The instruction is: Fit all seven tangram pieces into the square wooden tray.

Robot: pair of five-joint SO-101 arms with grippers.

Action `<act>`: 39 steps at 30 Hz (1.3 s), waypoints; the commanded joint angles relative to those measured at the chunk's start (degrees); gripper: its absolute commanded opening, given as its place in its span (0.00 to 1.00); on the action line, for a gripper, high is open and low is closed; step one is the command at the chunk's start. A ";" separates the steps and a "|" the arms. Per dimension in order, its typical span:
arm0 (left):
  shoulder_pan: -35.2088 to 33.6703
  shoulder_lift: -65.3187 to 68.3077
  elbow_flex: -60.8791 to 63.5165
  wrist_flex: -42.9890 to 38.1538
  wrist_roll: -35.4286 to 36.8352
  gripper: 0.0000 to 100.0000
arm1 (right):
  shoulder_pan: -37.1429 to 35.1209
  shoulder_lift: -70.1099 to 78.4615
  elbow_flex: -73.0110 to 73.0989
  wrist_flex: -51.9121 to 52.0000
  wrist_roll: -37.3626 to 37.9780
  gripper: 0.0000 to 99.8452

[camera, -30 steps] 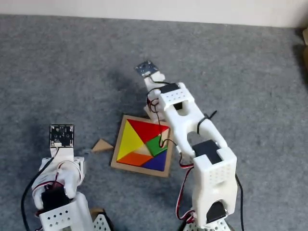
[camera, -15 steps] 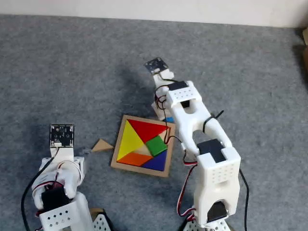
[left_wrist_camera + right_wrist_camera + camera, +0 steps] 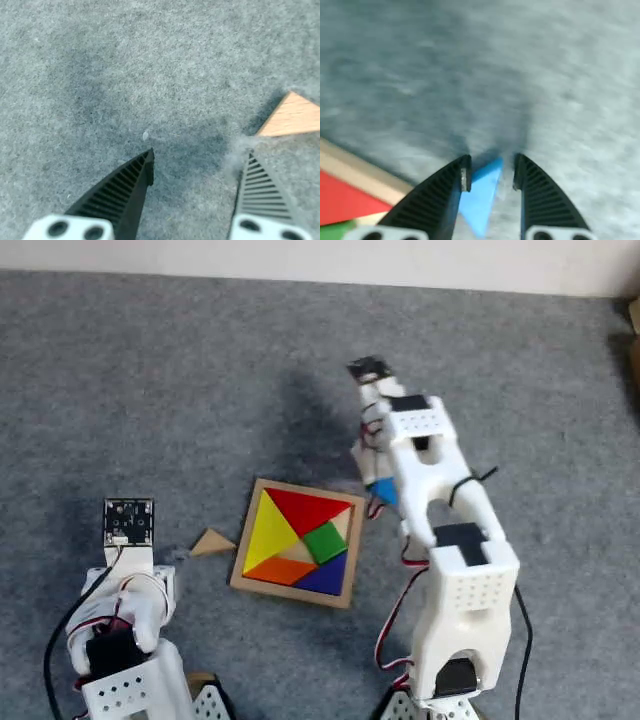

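The square wooden tray (image 3: 258, 488) lies mid-table holding yellow (image 3: 265, 532), red (image 3: 305, 508), green (image 3: 325, 540), orange and dark blue pieces, with bare wood gaps among them. My right gripper (image 3: 491, 167) is shut on a light blue piece (image 3: 481, 196), held above the carpet just off the tray's far right corner (image 3: 383, 490). A plain wooden triangle (image 3: 211, 542) lies on the carpet left of the tray. My left gripper (image 3: 200, 155) hovers open over the carpet, the wooden triangle (image 3: 292, 116) just beyond one fingertip.
Grey carpet covers the table all round the tray. The right arm's white body (image 3: 440, 500) stretches along the tray's right side. The left arm's base (image 3: 120, 660) sits at the near left. A pale wall runs along the far edge.
The right arm has swung to the right, from over the tray's far edge to beside its far right corner, carrying the blue piece. The left arm has kept still.
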 commanded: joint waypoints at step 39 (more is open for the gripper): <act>-0.66 0.04 -1.01 -0.18 -0.44 0.27 | -1.80 -9.63 14.46 -2.51 -6.95 0.21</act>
